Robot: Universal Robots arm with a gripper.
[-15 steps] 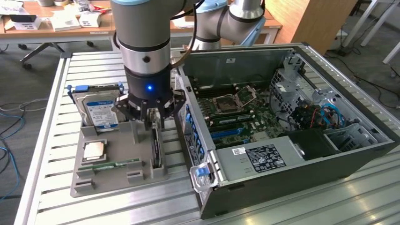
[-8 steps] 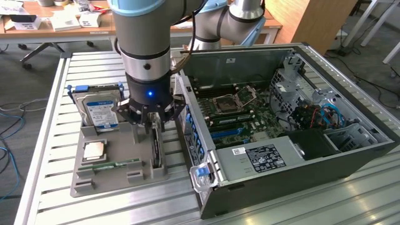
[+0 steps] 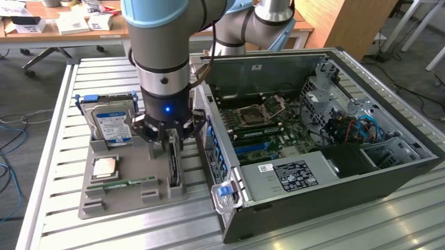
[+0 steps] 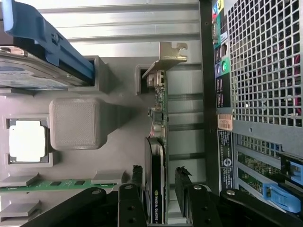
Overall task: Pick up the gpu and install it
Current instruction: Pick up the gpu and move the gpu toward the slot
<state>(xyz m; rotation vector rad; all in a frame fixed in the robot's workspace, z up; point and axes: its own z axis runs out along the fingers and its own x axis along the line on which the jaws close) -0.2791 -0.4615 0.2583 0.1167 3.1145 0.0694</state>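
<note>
The gpu stands on edge in a slot of the grey parts holder, next to the open computer case. It is a thin dark card on a green board, with a silvery bracket at its far end. My gripper hangs straight above it, lowered onto the card's end. In the wrist view my gripper is open, one finger on each side of the card. A small gap shows at one finger.
The holder also carries a blue-labelled hard drive, a CPU and a green RAM stick. The case lies open with its motherboard facing up, its rear panel close beside the card. Slatted aluminium table below.
</note>
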